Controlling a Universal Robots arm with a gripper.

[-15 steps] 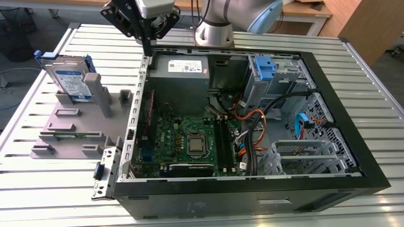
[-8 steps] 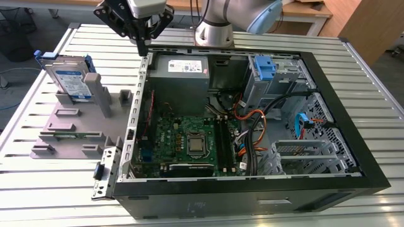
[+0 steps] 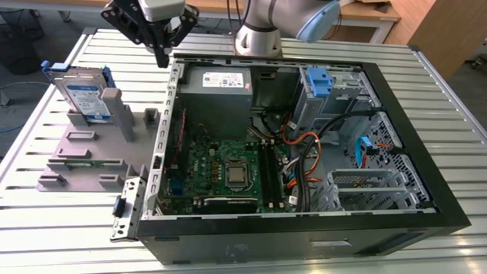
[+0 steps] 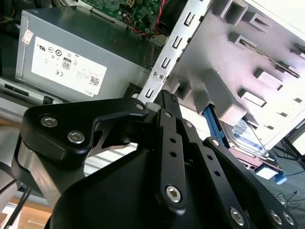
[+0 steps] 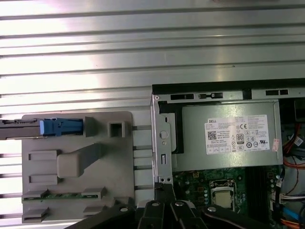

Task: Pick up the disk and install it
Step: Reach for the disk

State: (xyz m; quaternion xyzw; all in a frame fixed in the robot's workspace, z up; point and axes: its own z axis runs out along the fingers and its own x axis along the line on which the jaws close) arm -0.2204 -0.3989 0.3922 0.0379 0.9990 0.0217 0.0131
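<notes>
One black two-finger gripper (image 3: pixel 162 59) hangs off the arm, fingers pressed together with nothing between them, tips pointing down over the wall of the open black desktop computer case (image 3: pixel 304 229), right by the grey metal power-supply box with a white sticker (image 3: pixel 216 91). And the disk, the flat silver hard drive with the white-and-blue label in its blue plastic carrier (image 3: pixel 82 96)? It stands on edge, leaning slightly, in the grey plastic stand with upright posts (image 3: pixel 84 149), outside the case on the slatted metal table (image 3: pixel 45 228). That puts it to the exterior view's left of the gripper and lower down, clearly apart, no contact at all. In the first wrist view the gripper (image 5: pixel 164 189) is over the case's edge, while the disk (image 5: pixel 61 127) shows edge-on at the stand's far corner, across the stand (image 5: pixel 119 157) from the fingers. In the second wrist view the disk (image 4: pixel 250 140) sits beyond the closed fingers (image 4: pixel 167 102), slotted in the stand (image 4: pixel 224 71).
</notes>
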